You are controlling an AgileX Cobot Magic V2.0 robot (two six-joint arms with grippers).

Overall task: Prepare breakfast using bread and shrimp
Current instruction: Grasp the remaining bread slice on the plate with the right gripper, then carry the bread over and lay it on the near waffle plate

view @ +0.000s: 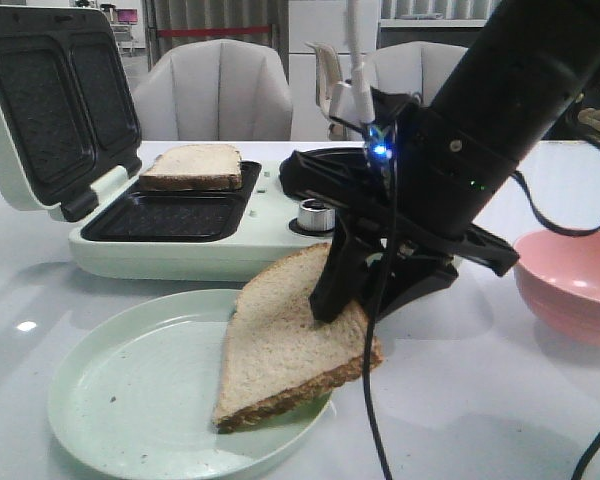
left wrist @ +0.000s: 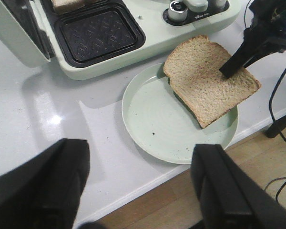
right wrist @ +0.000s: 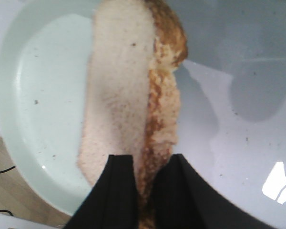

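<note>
White tabletop (view: 500, 390), pale green plate (view: 120, 400) under a tilted bread slice (view: 280, 345) clamped by the right gripper (view: 330, 305), second slice (view: 192, 167) in the open sandwich maker (view: 180, 240), pink bowl (view: 572, 280) nearby, left gripper (left wrist: 138, 186) spread apart, holding nothing.

From where I stand, no text, label, brand name or number can be read anywhere. The sandwich maker (left wrist: 133, 45) carries a small dark marking beside its knob (left wrist: 178, 6), seen from the left wrist camera, but it is too small and blurred to make out.
</note>
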